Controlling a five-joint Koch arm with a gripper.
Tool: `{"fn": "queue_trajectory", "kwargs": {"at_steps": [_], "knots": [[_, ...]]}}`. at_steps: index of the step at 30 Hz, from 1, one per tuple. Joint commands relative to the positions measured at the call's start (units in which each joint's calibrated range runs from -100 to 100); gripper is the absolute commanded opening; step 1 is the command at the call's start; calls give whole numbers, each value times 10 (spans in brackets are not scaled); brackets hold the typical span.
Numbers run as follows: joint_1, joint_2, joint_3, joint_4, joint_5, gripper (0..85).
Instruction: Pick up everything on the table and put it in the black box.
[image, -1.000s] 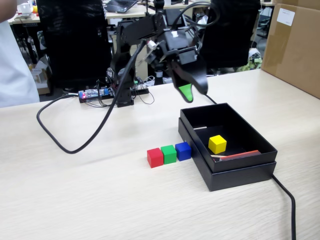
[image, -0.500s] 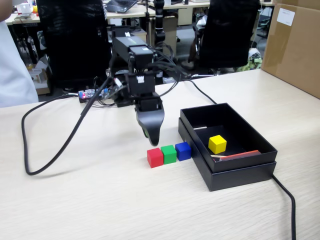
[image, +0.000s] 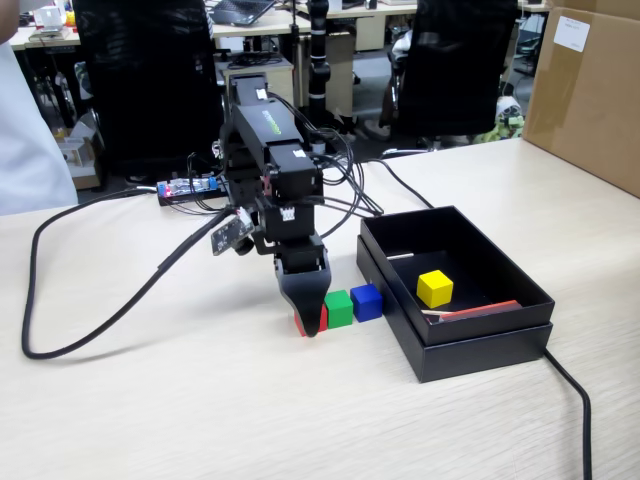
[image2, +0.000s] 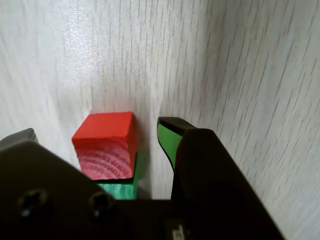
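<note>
Red cube sits on the pale wooden table between the two black jaws of the gripper, which is lowered to the tabletop in the fixed view. In the wrist view a clear strip of table shows between the red cube and the green-lined fingertip on the right, while the other jaw is only a grey sliver at the left edge, so the pincer is spread and not pressing on the cube; whether the left jaw touches it cannot be told. In the fixed view the jaws cover most of the red cube, leaving only a thin red edge at the gripper's base. A green cube stands just to its right there, with a blue cube right beside that and close to the wall of the black box. In the wrist view a green patch under the red cube is cut off by the gripper body, and what it belongs to is unclear. Inside the box lie a yellow cube and a thin red stick, its left end hard to make out.
</note>
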Motion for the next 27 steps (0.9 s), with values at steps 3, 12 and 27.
{"fn": "queue_trajectory", "kwargs": {"at_steps": [3, 12, 27], "knots": [[2, 12, 59, -1, 0, 472], [0, 40, 95, -1, -4, 178], [22, -346, 35, -1, -9, 116]]}}
